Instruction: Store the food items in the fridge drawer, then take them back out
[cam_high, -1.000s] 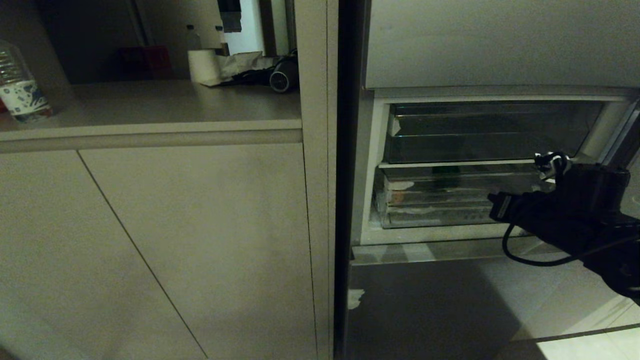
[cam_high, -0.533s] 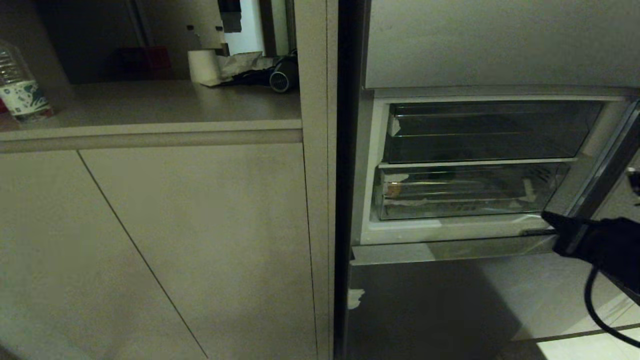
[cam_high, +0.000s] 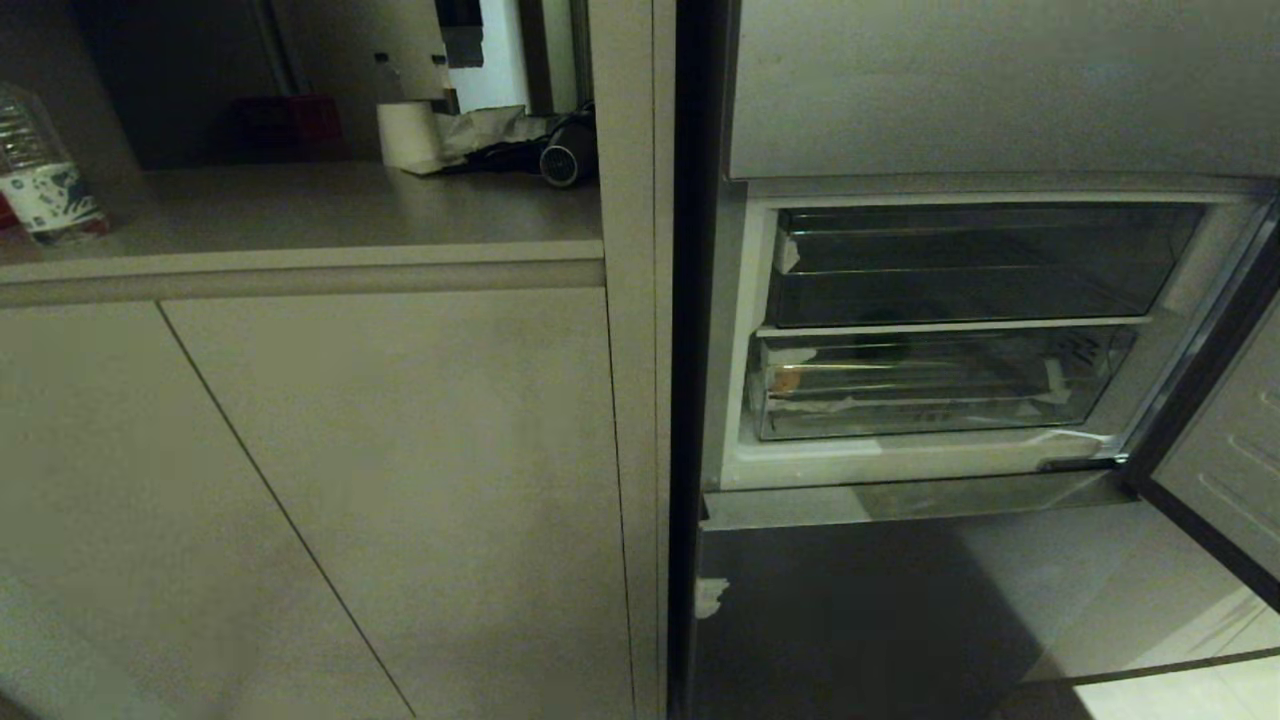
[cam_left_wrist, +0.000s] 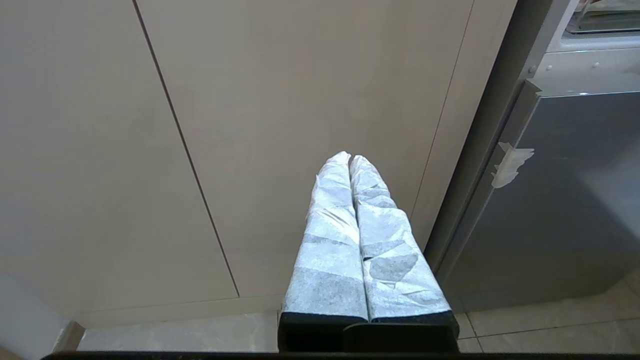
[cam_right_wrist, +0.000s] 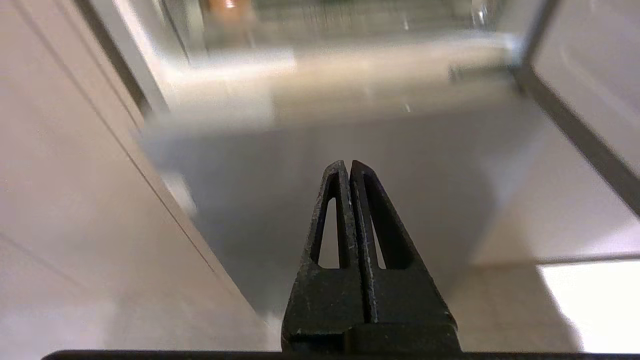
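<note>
The fridge drawer (cam_high: 930, 385) is the lower clear bin and sits pushed into the open fridge. Inside it, seen through the front lip, a tan-orange lump (cam_high: 787, 380) lies at the left and a dark-green pepper (cam_high: 885, 347) further back. Neither gripper shows in the head view. My right gripper (cam_right_wrist: 348, 164) is shut and empty, low in front of the grey lower fridge front (cam_right_wrist: 340, 150), with the drawer (cam_right_wrist: 350, 20) and the orange lump (cam_right_wrist: 225, 5) above and beyond it. My left gripper (cam_left_wrist: 350, 157), with white-wrapped fingers, is shut and empty, parked before the beige cabinet doors (cam_left_wrist: 280, 100).
A shallower clear bin (cam_high: 970, 265) sits above the drawer. The fridge door (cam_high: 1220, 440) stands open at the right. Left of the fridge, a counter (cam_high: 300, 215) carries a water bottle (cam_high: 40, 170), a paper roll (cam_high: 405, 135) and clutter. Tiled floor lies below.
My right arm, which was in front of the drawer's right end, has pulled back and left the head view. The left arm has not moved.
</note>
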